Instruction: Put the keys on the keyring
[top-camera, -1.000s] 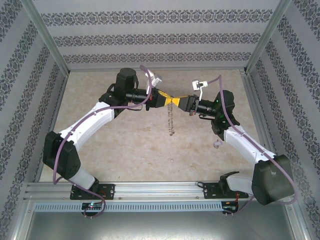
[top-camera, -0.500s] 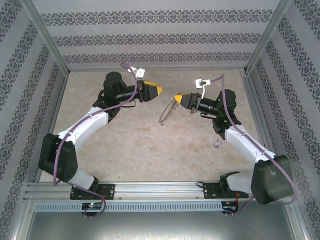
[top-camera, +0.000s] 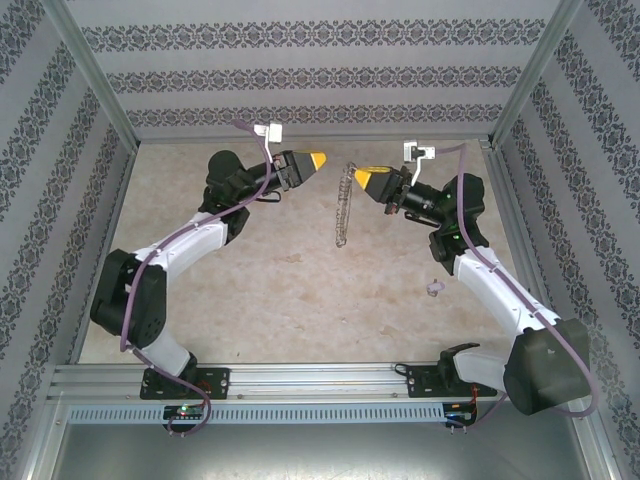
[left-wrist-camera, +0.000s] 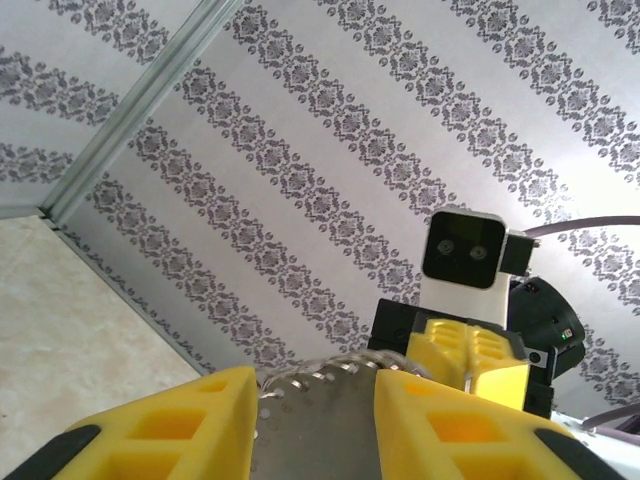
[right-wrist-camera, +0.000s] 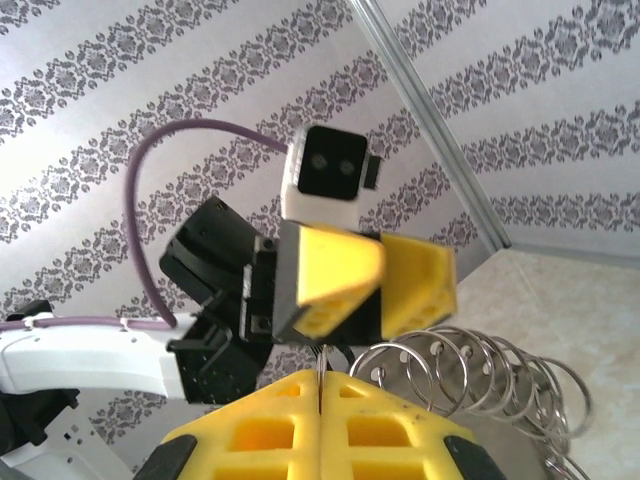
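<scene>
**Hoop pinched by the right gripper, key lying on the table**

The large thin grey metal keyring, its rim fringed with small wire loops, hangs edge-on over the far half of the table. Its top is pinched between the closed yellow fingers of the right gripper. The left gripper faces it from across the hoop, clear of the rim, with its yellow fingers parted and nothing between them. The tiny pale silvery-white flat key lies on the beige marbled table beside the right arm's white forearm, well apart from the keyring.
</scene>
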